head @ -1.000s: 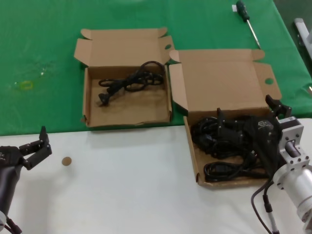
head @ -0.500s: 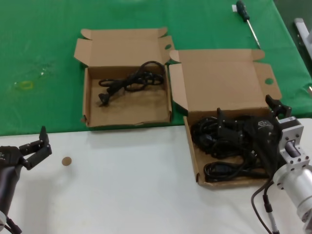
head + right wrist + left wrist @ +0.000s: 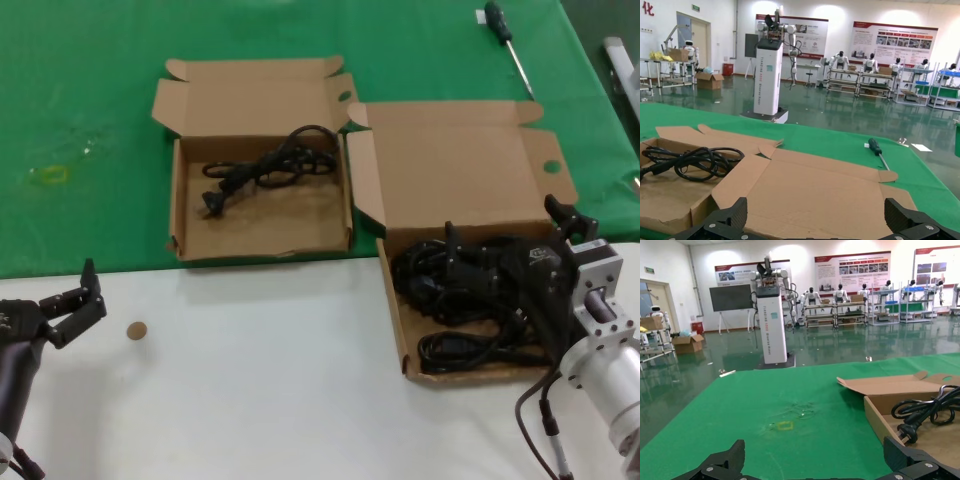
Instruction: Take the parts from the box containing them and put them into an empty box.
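Observation:
The larger box (image 3: 398, 310) with the tall lid panel (image 3: 455, 170) sits at the right and holds several black cable bundles (image 3: 440, 290). My right gripper (image 3: 503, 228) is open, above these cables, with nothing between its fingers (image 3: 895, 214). In the right wrist view the gripper (image 3: 815, 216) faces the lid panel (image 3: 810, 190). The smaller box (image 3: 260, 225) with the short lid sits to the left and holds one cable bundle (image 3: 268, 168), which also shows in the right wrist view (image 3: 690, 162) and the left wrist view (image 3: 925, 412). My left gripper (image 3: 78, 300) is open and empty over the white table at the front left.
A green-handled screwdriver (image 3: 505, 38) lies on the green cloth (image 3: 90, 90) behind the larger box. A small brown disc (image 3: 136, 330) lies on the white table (image 3: 270, 380) near my left gripper. A yellow mark (image 3: 48, 175) is on the cloth at the left.

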You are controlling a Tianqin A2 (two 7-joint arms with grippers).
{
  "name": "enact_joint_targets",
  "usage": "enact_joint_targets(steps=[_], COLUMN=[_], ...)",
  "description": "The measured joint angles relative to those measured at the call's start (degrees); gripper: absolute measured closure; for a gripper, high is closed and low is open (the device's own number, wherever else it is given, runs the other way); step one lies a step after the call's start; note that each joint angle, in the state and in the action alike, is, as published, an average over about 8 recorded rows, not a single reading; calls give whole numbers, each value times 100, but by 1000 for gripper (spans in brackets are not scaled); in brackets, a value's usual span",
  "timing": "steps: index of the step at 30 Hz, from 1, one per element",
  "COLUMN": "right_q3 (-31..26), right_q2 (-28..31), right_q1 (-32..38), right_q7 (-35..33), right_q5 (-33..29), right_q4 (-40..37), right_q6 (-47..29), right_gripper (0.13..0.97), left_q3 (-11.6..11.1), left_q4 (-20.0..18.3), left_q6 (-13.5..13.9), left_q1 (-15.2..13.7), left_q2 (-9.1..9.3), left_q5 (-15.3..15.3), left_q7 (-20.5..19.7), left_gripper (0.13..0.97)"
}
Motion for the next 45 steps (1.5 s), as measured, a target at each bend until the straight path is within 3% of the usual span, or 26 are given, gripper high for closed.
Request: enact_joint_targets(steps=[45], right_q3=[0], right_q2=[0], right_q1=[0], right_q7=[0], right_q5=[0], right_q4=[0], right_q6=[0], right_gripper=[129], left_q3=[0], left_q4=[0], left_q6=[0], left_q1=[0], left_q2=[0], left_q5=[0], left_q7=[0], left_gripper=[132])
